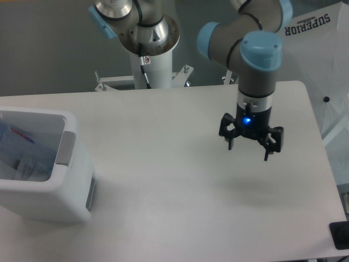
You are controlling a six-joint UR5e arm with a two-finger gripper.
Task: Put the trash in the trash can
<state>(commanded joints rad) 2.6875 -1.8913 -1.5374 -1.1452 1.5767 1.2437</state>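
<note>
The white trash can (68,204) stands at the table's left edge, with a grey panel on its right side. Inside it lies the trash: a crushed clear bottle with a blue-red label (15,135) and pale plastic (27,166) below it. My gripper (248,151) hangs open above the right part of the table, far from the can, with nothing between its fingers.
A white umbrella marked SUPERIOR (311,54) leans behind the table's right corner. The arm's base column (152,65) rises behind the far edge. A small black object (341,234) sits at the front right corner.
</note>
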